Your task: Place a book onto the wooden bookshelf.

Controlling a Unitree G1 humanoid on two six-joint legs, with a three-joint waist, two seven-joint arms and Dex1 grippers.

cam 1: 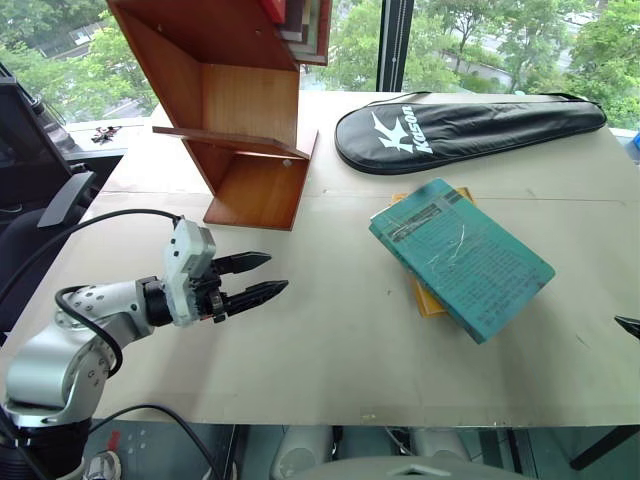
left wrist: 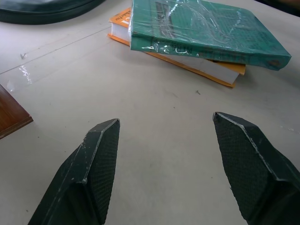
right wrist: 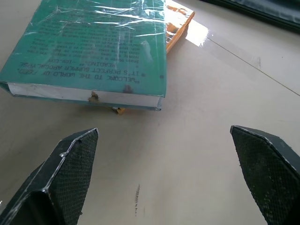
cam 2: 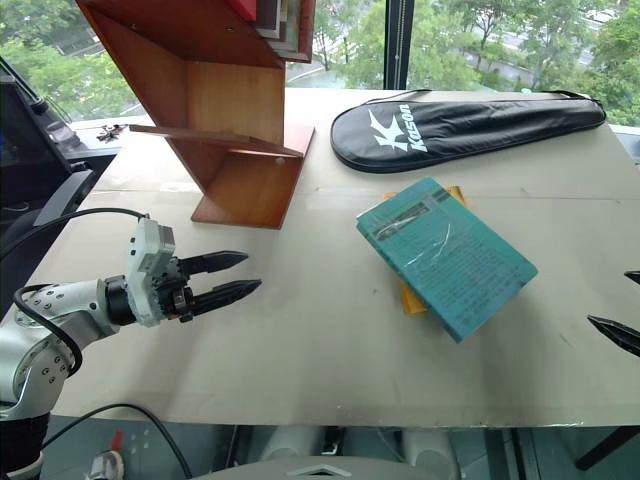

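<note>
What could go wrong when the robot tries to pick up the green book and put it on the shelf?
1. The book lies askew on a yellow-orange book, so a grasp may drag or lift both.
2. Its glossy plastic wrap may let it slip from the jaws. Both the left gripper and the right gripper are open and apart from it.
3. The wooden bookshelf has slanted panels, so a badly seated book could slide out.
</note>
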